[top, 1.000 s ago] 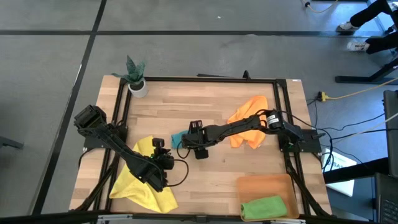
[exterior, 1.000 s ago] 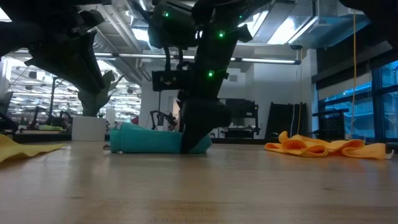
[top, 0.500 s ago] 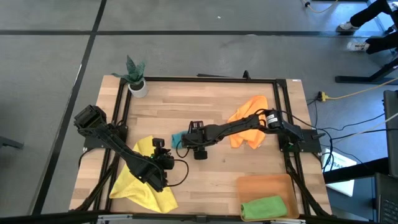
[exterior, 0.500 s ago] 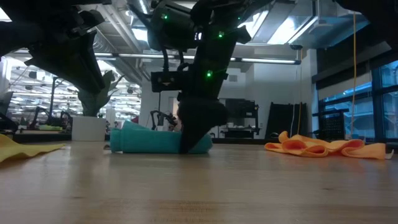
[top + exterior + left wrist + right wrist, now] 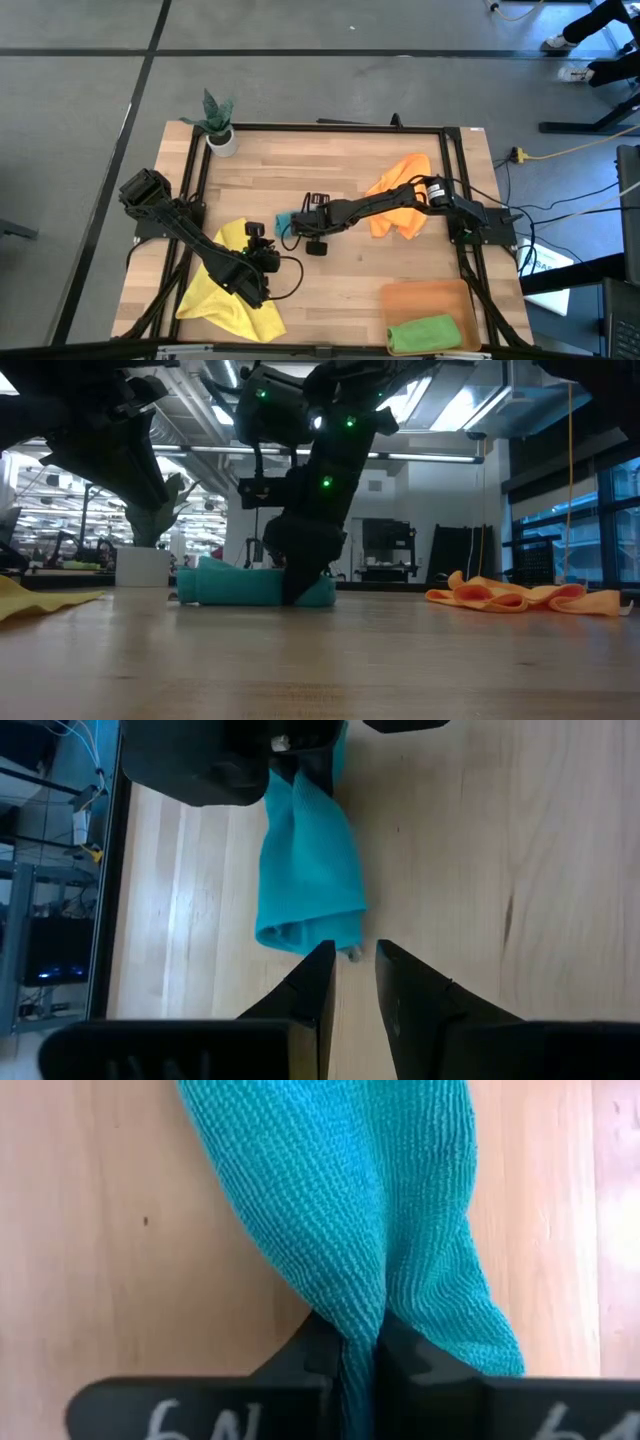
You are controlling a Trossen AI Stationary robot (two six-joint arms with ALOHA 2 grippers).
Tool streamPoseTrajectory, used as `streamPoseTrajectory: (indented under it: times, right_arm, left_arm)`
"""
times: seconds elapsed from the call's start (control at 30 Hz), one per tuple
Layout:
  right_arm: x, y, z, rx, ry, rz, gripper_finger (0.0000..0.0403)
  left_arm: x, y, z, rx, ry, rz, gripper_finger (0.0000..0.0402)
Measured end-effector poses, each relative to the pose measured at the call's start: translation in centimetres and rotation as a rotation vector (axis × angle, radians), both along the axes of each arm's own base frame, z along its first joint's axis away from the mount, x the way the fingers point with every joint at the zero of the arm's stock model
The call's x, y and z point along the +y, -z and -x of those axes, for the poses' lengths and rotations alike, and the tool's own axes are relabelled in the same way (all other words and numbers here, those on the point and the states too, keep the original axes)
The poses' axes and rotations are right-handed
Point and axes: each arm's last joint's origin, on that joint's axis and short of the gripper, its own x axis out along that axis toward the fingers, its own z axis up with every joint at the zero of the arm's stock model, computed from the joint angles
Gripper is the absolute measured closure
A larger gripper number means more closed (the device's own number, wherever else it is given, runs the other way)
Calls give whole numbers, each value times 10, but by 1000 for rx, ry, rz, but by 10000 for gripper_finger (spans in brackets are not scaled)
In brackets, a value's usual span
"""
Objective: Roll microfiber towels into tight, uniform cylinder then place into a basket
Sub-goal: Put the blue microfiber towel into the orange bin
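Since a second ago your right gripper (image 5: 347,1348) has closed from wide open and now pinches the rolled teal microfiber towel (image 5: 370,1210) between its dark fingers (image 5: 300,1355); the low view shows that arm's gripper lowered slightly onto the roll.

Going left to right across the table: your left gripper (image 5: 353,970) hovers low with its fingers (image 5: 310,982) parted by only a narrow gap and nothing between them. The crumpled yellow microfiber towel (image 5: 232,290) lies partly under that arm, behind the fingers. Just ahead of the left fingertips sits the open end of the teal roll (image 5: 305,870), near them but apart.

At the far left corner stands the small white plant pot (image 5: 222,140) with its green plant, well apart from both grippers.

Next comes the teal roll (image 5: 285,219) on the light wooden table (image 5: 350,270), squeezed at one end by your right fingers; the low view shows it (image 5: 235,586) lying on the tabletop.

Behind your right gripper, under that arm, lies the loose orange microfiber towel (image 5: 400,175). Well away from the fingers, the shallow translucent orange-brown basket (image 5: 420,296) holds the rolled green microfiber towel (image 5: 425,333).
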Motion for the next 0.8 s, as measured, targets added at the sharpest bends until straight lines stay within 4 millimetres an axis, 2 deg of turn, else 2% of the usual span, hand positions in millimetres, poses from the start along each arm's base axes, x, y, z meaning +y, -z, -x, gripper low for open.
streamPoseTrajectory:
  times: [0.27,0.5,0.8]
  right_arm:
    - [19,-18,6,126,-6,134,381]
    - [45,-36,13,134,26,217,381]
    - [82,-68,43,126,100,250,381]
  left_arm:
    - [0,0,0,0,0,0,335]
    - [-1,1,0,15,0,22,335]
    - [-3,1,1,18,6,30,335]
